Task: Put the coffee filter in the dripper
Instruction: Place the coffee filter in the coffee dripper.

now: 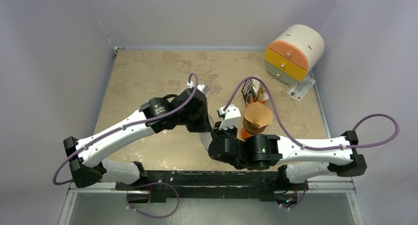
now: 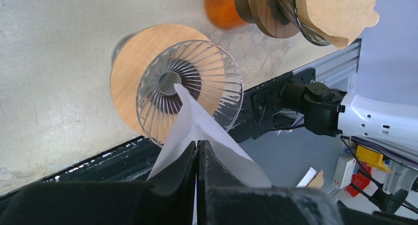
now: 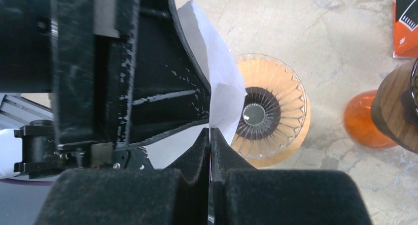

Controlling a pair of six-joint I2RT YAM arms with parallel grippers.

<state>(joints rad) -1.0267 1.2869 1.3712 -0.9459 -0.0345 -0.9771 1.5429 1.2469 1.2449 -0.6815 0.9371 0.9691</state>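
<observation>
The dripper point(image 2: 190, 89) is a clear ribbed glass cone in a round wooden collar, lying on the table. It also shows in the right wrist view, where the dripper point(image 3: 276, 112) lies just right of the jaws. A white paper coffee filter point(image 2: 197, 124) points its tip into the dripper's centre hole. My left gripper point(image 2: 198, 144) is shut on the filter. The coffee filter point(image 3: 224, 87) rises above my right gripper point(image 3: 210, 131), which is shut on its lower edge. In the top view both grippers meet over the table's near middle, left gripper point(image 1: 209, 126) beside right gripper point(image 1: 220, 131), hiding the dripper.
A wooden stand with brown filters point(image 1: 257, 115) on an orange base stands right of the grippers. Behind it is an orange coffee bag point(image 1: 254, 91). A round drawer unit point(image 1: 294, 52) and a label card point(image 1: 300, 89) sit at the back right. The black frame rail point(image 2: 74, 166) runs along the near edge.
</observation>
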